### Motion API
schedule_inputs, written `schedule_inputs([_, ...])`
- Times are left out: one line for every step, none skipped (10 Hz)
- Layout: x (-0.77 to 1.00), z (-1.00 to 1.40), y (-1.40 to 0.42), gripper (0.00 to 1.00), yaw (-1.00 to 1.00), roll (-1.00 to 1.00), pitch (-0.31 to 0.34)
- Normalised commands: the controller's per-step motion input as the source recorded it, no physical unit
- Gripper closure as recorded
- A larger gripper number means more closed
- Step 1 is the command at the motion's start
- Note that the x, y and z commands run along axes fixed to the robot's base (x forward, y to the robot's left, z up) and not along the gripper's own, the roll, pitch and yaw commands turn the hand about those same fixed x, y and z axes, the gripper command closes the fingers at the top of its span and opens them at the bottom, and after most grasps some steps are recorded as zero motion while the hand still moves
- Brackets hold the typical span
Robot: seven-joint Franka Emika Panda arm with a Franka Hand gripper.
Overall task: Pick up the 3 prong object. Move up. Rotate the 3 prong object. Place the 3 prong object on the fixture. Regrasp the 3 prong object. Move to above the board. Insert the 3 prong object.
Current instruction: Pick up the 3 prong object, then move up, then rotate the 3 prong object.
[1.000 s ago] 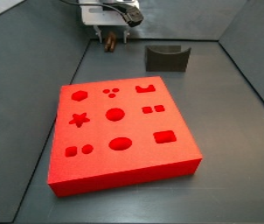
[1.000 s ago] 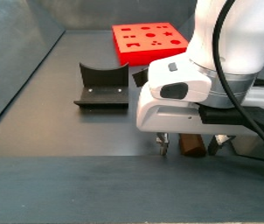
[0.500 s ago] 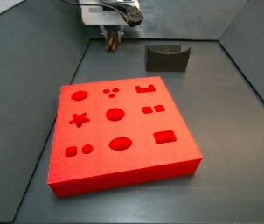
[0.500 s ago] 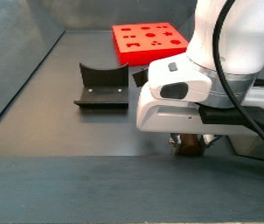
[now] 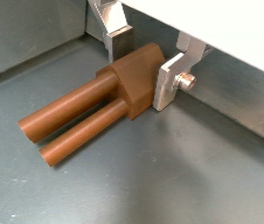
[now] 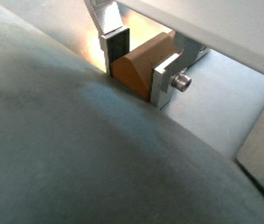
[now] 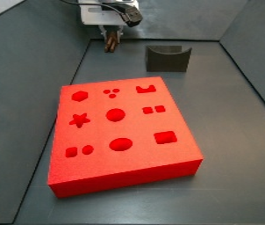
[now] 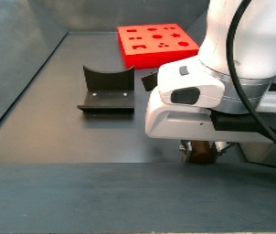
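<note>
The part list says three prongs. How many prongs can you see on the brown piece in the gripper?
2: both prongs lie side by side, pointing away from the gripper that clamps the brown piece. A third may be hidden.

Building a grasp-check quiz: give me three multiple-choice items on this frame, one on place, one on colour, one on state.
1. Where is the gripper?
A. over the board
B. low at the floor, away from the board
C. on the fixture

2. What colour is the 3 prong object?
A. brown
B. red
C. silver

3. How do the fingers stand?
A. wide open, nothing between
B. closed around the object's block end
C. gripping the fixture

Answers: 1 B, a side view shows it beyond the board's far edge. 2 A, both wrist views show brown. 3 B, plates flank the block.
</note>
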Motion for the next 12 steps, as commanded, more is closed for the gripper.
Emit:
schedule_inputs([0.0,0.0,0.0,1.0,0.0,0.0,0.0])
schedule_inputs([0.0,0.0,0.0,1.0,0.0,0.0,0.0])
schedule_inputs([0.0,0.0,0.0,1.0,0.0,0.0,0.0])
schedule_inputs([0.0,0.0,0.0,1.0,0.0,0.0,0.0])
schedule_inputs([0.0,0.83,0.0,1.0,0.0,0.0,0.0])
schedule_inputs([0.01,0.82,-0.01,1.0,0.0,0.0,0.002])
schedule_inputs([0.0,0.74,0.0,1.0,0.0,-0.01,0.027])
schedule_inputs([-0.01,0.58,-0.01,1.0,-0.01,-0.02,0.048])
schedule_inputs([-0.01,0.43,-0.01,1.0,-0.01,-0.01,0.048])
schedule_inputs([-0.02,0.22,-0.01,1.0,-0.01,-0.01,0.044])
schedule_inputs([0.16,0.4,-1.0,1.0,0.0,0.0,0.0])
schedule_inputs([0.16,0.35,-1.0,1.0,0.01,0.01,-0.013])
